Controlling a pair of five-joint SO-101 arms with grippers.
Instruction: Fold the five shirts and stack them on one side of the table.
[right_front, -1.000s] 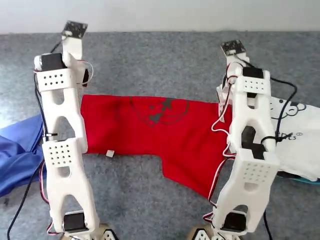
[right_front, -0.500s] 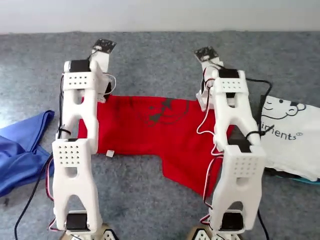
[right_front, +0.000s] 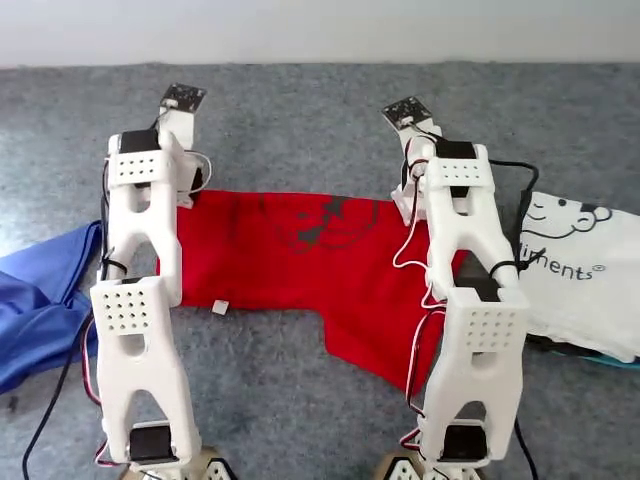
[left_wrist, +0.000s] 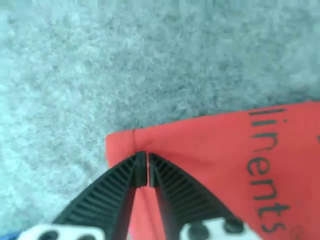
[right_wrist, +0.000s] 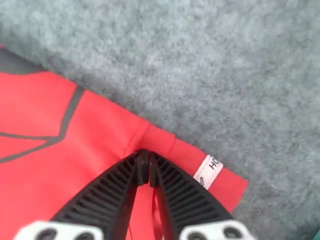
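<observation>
Red shirt (right_front: 290, 265) lies with its edge just under your left hand (left_wrist: 142, 172) and right hand (right_wrist: 145, 170), both closed; pull unevenly and it could slip free

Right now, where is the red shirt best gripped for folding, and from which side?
The far edge, near its two corners, coming down from above. The red shirt lies flat on the grey mat, so only a pinched-up hem gives purchase. The left gripper and right gripper are shut over that edge, no fabric between their tips.
</observation>
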